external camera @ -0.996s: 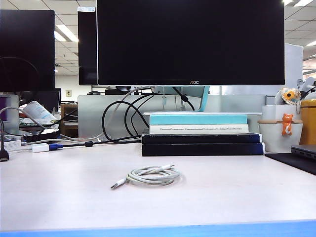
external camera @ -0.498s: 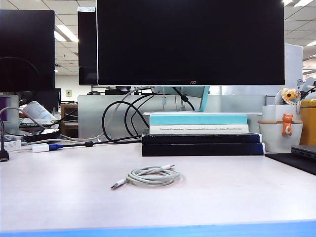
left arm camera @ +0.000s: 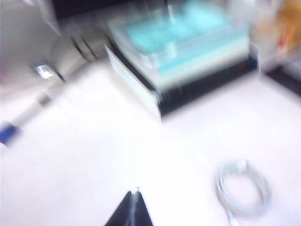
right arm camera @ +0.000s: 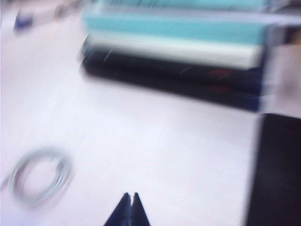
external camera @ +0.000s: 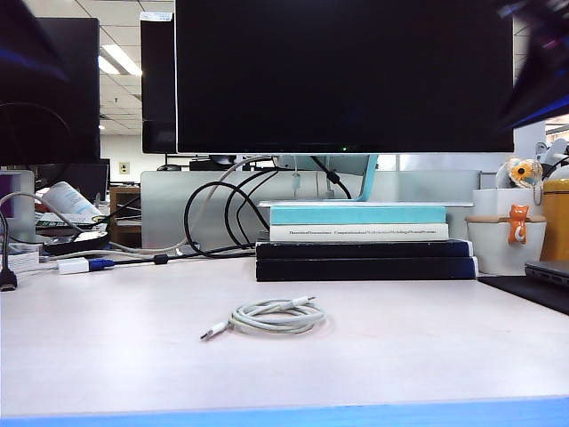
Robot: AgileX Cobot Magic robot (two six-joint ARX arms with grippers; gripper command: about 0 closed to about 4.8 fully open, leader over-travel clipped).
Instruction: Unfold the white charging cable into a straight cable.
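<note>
The white charging cable [external camera: 271, 317] lies coiled in a loose ring on the pale desk [external camera: 116, 329], one plug end trailing out of the coil. In the blurred left wrist view, the left claw [left arm camera: 134, 200], tips pressed together and holding nothing, hangs above bare desk with the coil [left arm camera: 243, 188] off to one side and apart from it. The right claw [right arm camera: 131, 200], likewise pressed together and empty, hangs clear of the coil [right arm camera: 40, 176]. Beyond both claws, a stack of books [external camera: 360, 242] stands under a dark monitor [external camera: 342, 76]; black cables [external camera: 222, 213] loop beside the stack.
</note>
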